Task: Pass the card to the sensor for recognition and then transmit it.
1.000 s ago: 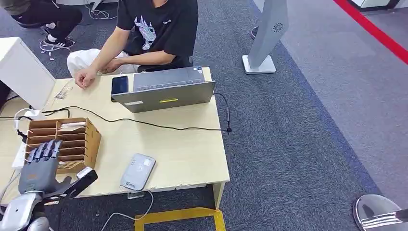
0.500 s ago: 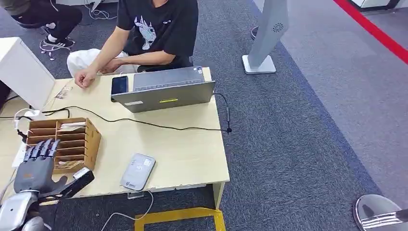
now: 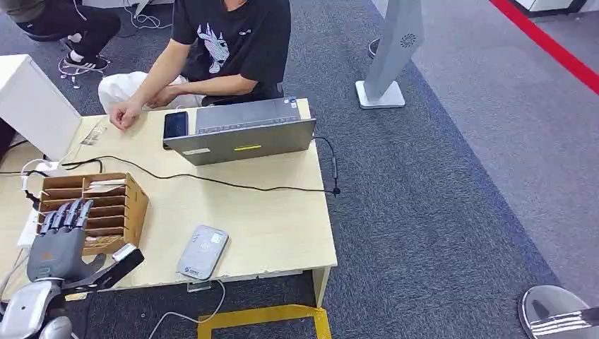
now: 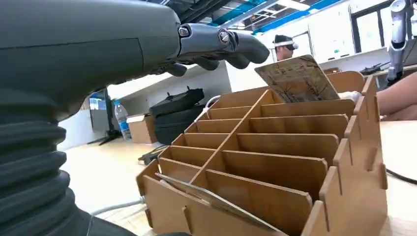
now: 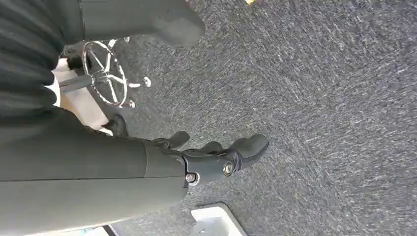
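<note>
Cards sit in a slotted wooden rack [image 3: 106, 205] at the near left of our pale table [image 3: 268, 226]: one card [image 4: 295, 78] stands tilted in a far slot, and another card [image 4: 211, 199] lies slanted across a near slot, as our left wrist view shows. We hold our left hand [image 3: 60, 244] just at the near left side of the rack, its fingers [image 3: 67, 215] stretched out and close together over the rack's near edge, its thumb [image 3: 116, 265] swung out to the right. It grips nothing; whether the fingertips touch the wood we cannot tell. From the wrist, those fingers [image 4: 221, 42] hang above the slots, apart from the far card.

The grey card sensor [image 3: 203, 251] lies flat near the table's near edge, to the right of the rack and well apart from our hand, a cable running from it over the edge. Farther back, a grey laptop [image 3: 244, 131] stands with a dark phone [image 3: 175, 124] beside it, and a black cable [image 3: 212, 180] trails across the tabletop. A person in a black shirt [image 3: 226, 42] sits at the far side, one hand resting on the table.

Our right hand [image 5: 216, 157] hangs over grey carpet [image 5: 319, 98], fingers loosely bent and apart, holding nothing.
</note>
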